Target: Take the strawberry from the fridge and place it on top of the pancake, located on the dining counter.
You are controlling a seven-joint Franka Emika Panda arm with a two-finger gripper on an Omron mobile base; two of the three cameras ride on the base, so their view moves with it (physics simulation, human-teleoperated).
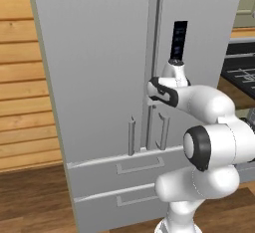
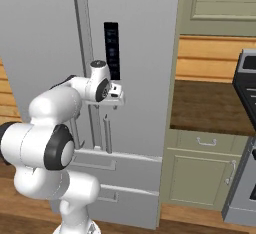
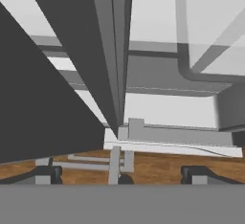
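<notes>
Our two-finger gripper (image 3: 119, 173) stands wide apart at the bottom of the hand view, clasping nothing, its dark fingertips (image 3: 45, 174) either side of a thin grey bar handle (image 3: 114, 163). Beyond it, centre frame in both base views, rises one tall light-grey fridge (image 1: 99, 77), long axis upright: two closed upper doors, two drawers (image 1: 124, 170), one black control panel (image 2: 111, 50).

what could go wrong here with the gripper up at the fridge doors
The gripper is open right at the bar handles by the seam between the two fridge doors. It may close on the wrong handle or slip off. Both doors look shut, so a weak hold would leave the fruit inside out of reach.
</notes>
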